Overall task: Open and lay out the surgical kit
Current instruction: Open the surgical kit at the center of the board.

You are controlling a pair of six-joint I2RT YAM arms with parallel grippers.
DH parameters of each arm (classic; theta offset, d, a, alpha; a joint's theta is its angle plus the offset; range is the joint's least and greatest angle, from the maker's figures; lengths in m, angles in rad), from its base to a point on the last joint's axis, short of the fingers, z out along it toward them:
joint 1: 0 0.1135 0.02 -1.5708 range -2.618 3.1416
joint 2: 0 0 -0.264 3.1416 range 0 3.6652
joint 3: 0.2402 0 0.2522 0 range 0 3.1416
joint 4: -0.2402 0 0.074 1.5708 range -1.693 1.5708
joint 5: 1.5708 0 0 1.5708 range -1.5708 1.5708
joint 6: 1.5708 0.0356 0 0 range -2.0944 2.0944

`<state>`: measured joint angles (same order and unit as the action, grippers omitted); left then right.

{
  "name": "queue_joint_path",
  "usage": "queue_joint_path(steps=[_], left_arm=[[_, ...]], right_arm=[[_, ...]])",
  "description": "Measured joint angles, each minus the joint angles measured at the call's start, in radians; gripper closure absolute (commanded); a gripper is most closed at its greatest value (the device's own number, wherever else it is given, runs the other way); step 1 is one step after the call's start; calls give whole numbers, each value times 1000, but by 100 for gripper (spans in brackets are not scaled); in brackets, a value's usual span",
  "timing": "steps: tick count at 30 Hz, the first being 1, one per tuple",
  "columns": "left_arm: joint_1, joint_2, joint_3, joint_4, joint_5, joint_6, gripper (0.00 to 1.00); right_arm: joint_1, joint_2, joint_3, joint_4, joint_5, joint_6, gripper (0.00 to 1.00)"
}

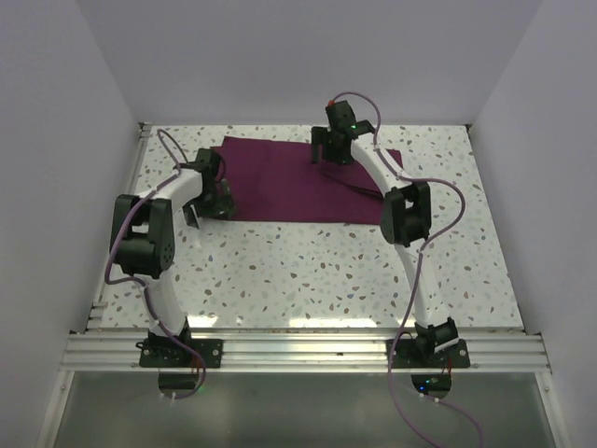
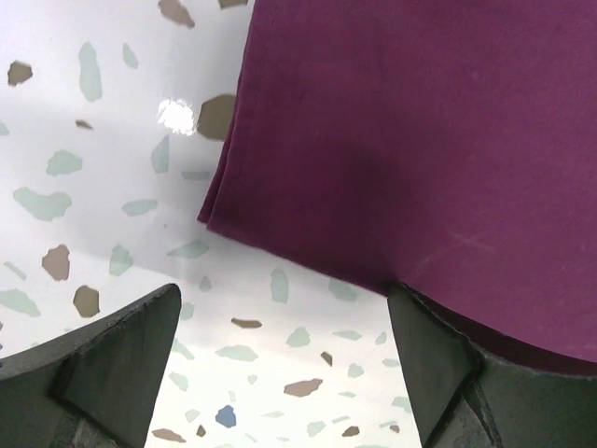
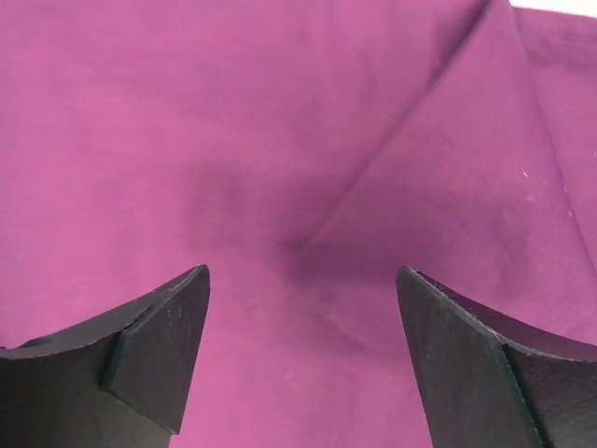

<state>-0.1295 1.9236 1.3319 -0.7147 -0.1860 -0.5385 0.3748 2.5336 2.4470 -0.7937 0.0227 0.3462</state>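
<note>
Cloth wrap [image 1: 280, 182] lies flat on the table [image 1: 308, 280], in the far half, roughly centred left to right, its far edge near the table's far edge. Left gripper [image 1: 207, 198] is at the wrap's near left corner. In the left wrist view that corner lies just ahead of the fingers, with the right finger [image 2: 438, 364] at the cloth's near edge and the left finger [image 2: 112, 364] over bare table. Right gripper [image 1: 331, 154] is over the wrap's far right part. A crease [image 3: 401, 140] runs from far right in towards the gap between its fingers.
</note>
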Motion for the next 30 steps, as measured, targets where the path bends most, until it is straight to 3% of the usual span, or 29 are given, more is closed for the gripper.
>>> queue_joint_path(steps=[11,20,24,30], left_arm=[[0,-35,-65,24,0,8,3],[1,-35,-70,46,1,12,3],[4,-35,-70,48,1,27,3],[6,-35,-70,50,0,40,3]], right_arm=[[18,62,10,-55,119,-24,31],[40,63,10,-85,189,-55,64],[39,63,10,-92,209,-60,83],[42,63,10,-91,251,-65,95]])
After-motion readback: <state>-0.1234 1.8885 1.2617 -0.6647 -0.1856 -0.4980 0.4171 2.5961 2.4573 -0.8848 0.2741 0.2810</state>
